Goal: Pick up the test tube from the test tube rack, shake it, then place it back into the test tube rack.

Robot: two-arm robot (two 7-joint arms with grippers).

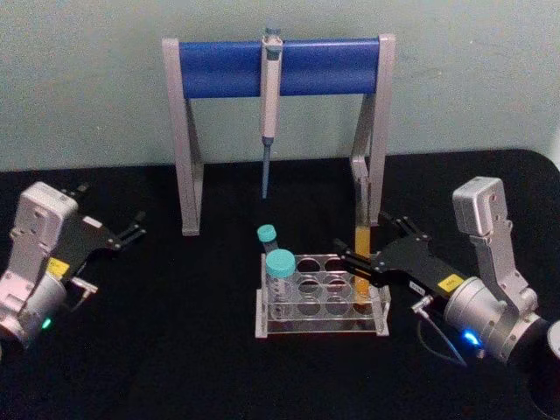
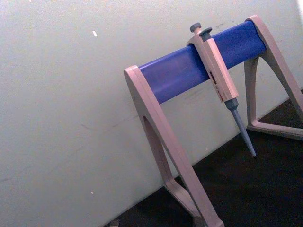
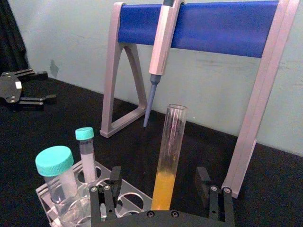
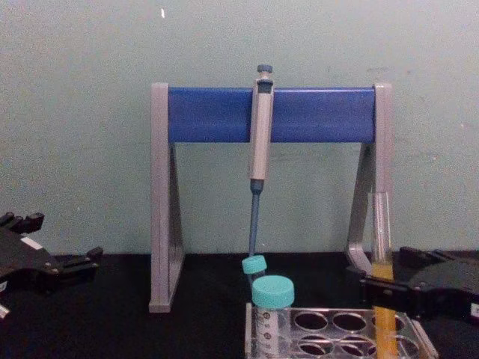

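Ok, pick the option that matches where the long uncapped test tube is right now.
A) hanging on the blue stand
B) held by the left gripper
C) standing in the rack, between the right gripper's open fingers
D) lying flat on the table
C: the test tube stands upright in the test tube rack, with the right gripper open on either side of it.

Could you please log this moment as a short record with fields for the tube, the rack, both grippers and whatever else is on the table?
test tube: upright in the rack's right end, orange-yellow liquid in its lower part
test tube rack: clear plastic, on the black table
right gripper: open, one finger on each side of the tube, not yet closed
left gripper: open, idle at the table's left
teal-capped tubes: two, at the rack's left end
pipette: hanging on the grey-and-blue stand behind the rack
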